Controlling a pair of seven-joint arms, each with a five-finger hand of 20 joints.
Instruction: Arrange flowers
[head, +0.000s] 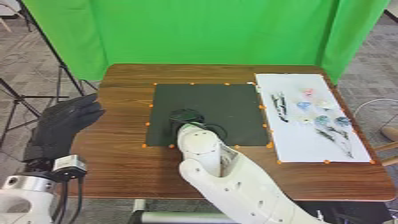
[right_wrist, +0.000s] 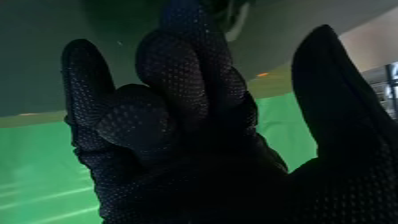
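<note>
the right hand (head: 187, 116), thumb spread wide from relaxed fingers, is over the black mat (head: 238, 100). right of it, flowers (head: 322, 120) lie on white paper (head: 296, 150); left of it, the left hand (head: 64, 122) has fingers extended.

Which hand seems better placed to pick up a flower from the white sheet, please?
Probably the right hand, over the black mat beside that sheet; the left hand is by the table's left edge.
</note>
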